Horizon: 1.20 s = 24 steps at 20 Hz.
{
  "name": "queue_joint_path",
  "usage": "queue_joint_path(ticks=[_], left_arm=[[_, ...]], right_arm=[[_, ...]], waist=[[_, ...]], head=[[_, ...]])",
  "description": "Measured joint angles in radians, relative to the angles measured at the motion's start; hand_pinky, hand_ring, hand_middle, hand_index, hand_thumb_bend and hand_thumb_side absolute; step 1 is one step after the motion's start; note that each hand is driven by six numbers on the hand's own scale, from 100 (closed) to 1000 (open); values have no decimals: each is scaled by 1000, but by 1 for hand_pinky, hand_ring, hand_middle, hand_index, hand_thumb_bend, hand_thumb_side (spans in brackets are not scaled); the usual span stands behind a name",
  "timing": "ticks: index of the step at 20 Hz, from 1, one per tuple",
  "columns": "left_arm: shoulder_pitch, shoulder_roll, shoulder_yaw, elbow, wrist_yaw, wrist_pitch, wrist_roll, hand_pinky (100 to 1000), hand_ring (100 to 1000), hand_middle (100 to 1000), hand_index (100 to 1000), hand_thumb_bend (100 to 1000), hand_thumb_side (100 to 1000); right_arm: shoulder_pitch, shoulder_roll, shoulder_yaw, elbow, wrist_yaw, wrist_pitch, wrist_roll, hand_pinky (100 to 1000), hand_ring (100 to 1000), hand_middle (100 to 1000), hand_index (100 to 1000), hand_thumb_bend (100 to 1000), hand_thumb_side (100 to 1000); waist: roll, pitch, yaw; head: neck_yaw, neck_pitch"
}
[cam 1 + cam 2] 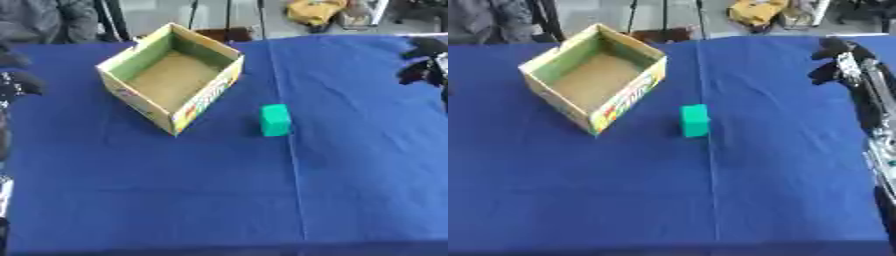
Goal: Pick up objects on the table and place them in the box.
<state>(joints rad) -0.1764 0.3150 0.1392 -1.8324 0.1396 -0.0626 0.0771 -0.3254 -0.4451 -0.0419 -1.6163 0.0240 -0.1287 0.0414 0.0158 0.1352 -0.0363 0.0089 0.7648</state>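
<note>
Right robot hand (pixel 837 62) hovers with curled fingers, holding nothing, well apart from green block (pixel 695 120).

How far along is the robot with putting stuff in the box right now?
Nothing looks done yet: the cardboard box appears empty. Nothing is in hand either. The right hand hovers over the table's far right edge holding nothing, and the left hand shows at the left edge. Still left: the green block, which sits on the blue cloth beside the box.
</note>
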Motion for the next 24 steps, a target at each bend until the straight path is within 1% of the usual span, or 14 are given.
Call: queue_joint_path(ticks=[11,14,19,23,24], left_arm=[[1,-7,0,-1,16,6,-9,515,501,581,641,273,1000],[1,-7,0,-1,19,6,-10,514,501,581,640,274,1000],[1,-7,0,-1,27,9,-15,514,501,581,641,273,1000],[1,-8,-6,-1,29,11,-22,514,501,581,641,273,1000],[1,-8,-6,-1,30,11,-23,514,501,581,641,273,1000]], right_arm=[[-2,0,5,0,0,1,6,572,585,665,837,100,928],[-13,0,8,0,0,0,10,573,586,667,837,100,915],[-55,-28,32,1,3,-2,31,576,588,672,838,100,894],[-115,-66,64,21,10,-6,61,580,592,680,839,100,869],[-134,-76,74,30,10,-7,72,584,596,686,842,100,826]], waist=[[0,-1,1],[-4,-1,2],[-5,-1,5],[-6,-3,11],[-6,-4,13]], head=[[-6,0],[-11,0],[-12,0],[-20,0],[-21,0]])
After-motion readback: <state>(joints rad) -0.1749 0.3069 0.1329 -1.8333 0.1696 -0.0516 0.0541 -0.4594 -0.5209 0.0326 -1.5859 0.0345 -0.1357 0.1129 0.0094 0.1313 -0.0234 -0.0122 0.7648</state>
